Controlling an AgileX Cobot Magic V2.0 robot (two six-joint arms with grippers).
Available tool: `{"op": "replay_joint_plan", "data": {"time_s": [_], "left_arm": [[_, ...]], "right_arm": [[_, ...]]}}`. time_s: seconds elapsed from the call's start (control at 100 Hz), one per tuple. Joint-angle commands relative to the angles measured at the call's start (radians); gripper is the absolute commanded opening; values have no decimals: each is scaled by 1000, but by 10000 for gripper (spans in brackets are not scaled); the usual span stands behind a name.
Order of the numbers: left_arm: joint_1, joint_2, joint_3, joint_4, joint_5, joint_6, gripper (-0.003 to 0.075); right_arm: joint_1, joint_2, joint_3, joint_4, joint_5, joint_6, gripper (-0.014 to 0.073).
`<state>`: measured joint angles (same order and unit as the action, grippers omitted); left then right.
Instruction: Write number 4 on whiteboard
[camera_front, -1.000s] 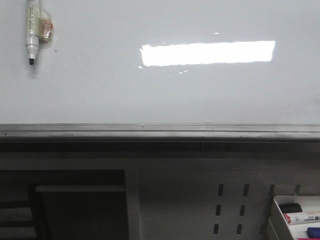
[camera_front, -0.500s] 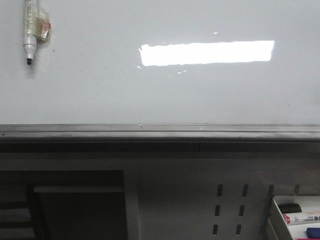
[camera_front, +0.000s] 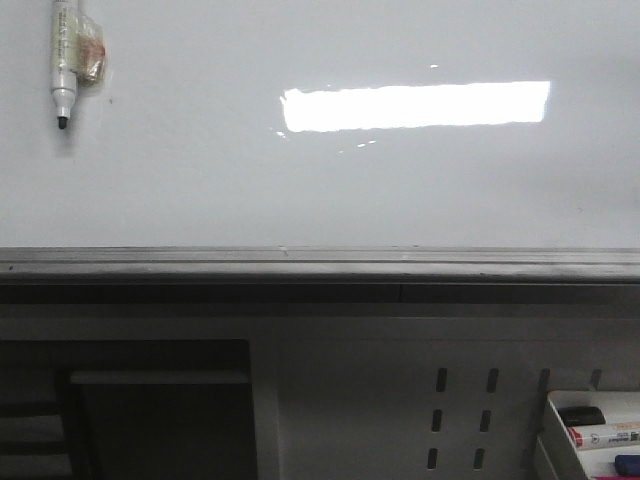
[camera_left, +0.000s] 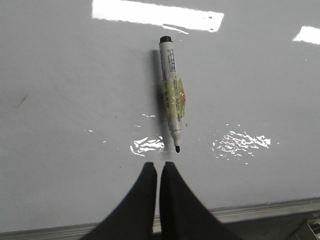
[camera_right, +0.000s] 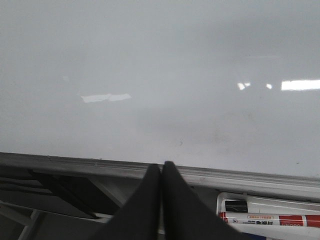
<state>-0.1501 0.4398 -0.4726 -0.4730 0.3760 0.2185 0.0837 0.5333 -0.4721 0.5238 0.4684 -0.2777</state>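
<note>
The whiteboard (camera_front: 200, 180) carries no number 4 yet: in all 3 views its glossy face is bare apart from glare and a few faint specks. The only writing tool on it is a marker (camera_left: 171, 97), uncapped, wrapped in yellowish tape at mid-barrel and lying or stuck against the board with its black tip pointing toward the left gripper (camera_left: 158, 167). That gripper is clenched with nothing between its fingers; its tips sit just short of the marker's nib, nearly in line with the barrel. The right gripper (camera_right: 161, 167) is likewise closed and empty, hovering over the grey rail (camera_right: 225, 176) at the board's lower edge, with a white tray of spare markers (camera_right: 270, 212) just beside it on its right. The step in hand looks like taking up the taped marker. To do it well, the left jaws should open wide first, then advance past the nib and close across the taped section, where the barrel is thickest and least slippery, keeping the tip free and pointing toward the board. Gripping too near the nib risks smearing ink or knocking the marker sideways. Once held, the tip should meet the board squarely with light pressure for the slanted stroke.
</note>
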Motion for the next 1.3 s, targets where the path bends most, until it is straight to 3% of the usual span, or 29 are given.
{"op": "replay_joint_plan", "data": {"time_s": [0.0,0.11,0.19,0.3,0.49,0.61,1.29], "left_arm": [[-6,52,-54,-44,-57,10,-11],[-6,99,-68,-116,-67,70,91],[-6,139,-73,-215,-71,160,236],[-6,192,-73,-356,-71,287,344],[-6,309,-98,-624,-61,569,348],[-6,397,-145,-704,-59,686,348],[-6,812,-413,-748,-4,768,347]], "right_arm": [[-5,31,-60,4,-30,-19,87],[-5,41,-76,6,-32,-22,322],[-5,41,-77,9,-36,-22,461],[-5,41,-77,9,-32,-22,447],[-5,41,-77,13,-31,-22,445],[-5,41,-77,15,-29,-22,445],[-5,41,-77,15,-24,-22,445]]}}
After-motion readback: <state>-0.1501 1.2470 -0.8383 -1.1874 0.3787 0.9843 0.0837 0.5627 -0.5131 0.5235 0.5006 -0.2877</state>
